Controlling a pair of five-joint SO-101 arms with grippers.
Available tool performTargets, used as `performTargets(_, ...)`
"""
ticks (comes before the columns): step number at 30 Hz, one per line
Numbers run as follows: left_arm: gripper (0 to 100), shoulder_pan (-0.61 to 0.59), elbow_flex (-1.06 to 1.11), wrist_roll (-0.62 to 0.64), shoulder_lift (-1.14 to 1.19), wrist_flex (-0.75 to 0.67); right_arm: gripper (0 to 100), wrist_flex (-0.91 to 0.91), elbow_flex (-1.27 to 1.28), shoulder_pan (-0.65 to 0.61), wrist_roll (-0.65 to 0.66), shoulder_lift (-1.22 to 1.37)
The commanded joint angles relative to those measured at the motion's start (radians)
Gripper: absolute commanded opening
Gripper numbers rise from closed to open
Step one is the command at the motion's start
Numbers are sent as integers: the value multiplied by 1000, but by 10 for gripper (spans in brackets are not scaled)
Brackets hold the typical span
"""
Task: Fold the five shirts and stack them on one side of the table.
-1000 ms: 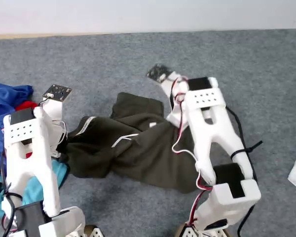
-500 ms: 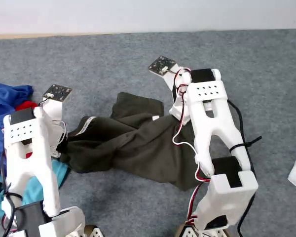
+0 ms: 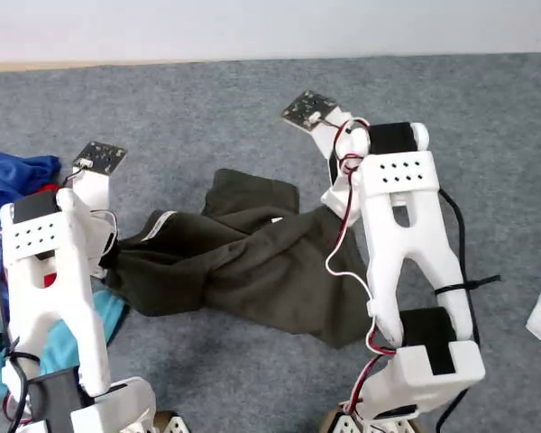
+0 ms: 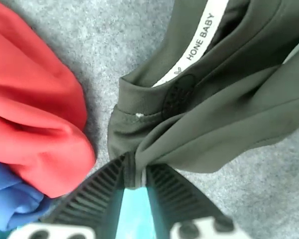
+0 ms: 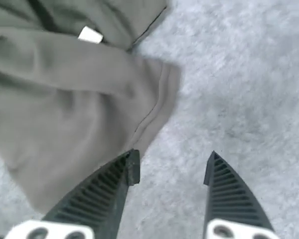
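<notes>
Olive-green shirt (image 3: 252, 271) is bunched at the middle of the table (image 3: 487, 108), its edge pinched by the left gripper (image 4: 135, 172); the right gripper (image 5: 173, 155) is spread.

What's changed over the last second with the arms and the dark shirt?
The right gripper drew away from the dark green shirt, farther out and to the right, and is open at the shirt's edge. The shirt's folds shifted a little. The left gripper stayed shut on the shirt's other edge; the blue shirt did not move.
</notes>
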Motion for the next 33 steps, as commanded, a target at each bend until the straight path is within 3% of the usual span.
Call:
performTargets(1,26,8,-33,-3,-35,-2,218,-62,-43,8,-15,21)
performTargets(7,34,2,-35,-6,-35,49,219,-90,-44,5,-146,110)
performTargets(15,209,-144,-76,-3,-52,64,219,-16,-44,-25,-167,114)
performTargets(25,218,-196,-140,-3,-218,176,219,-7,-54,-10,-169,113)
performTargets(33,218,-196,-15,-3,-301,183,219,-39,-143,-36,-170,232)
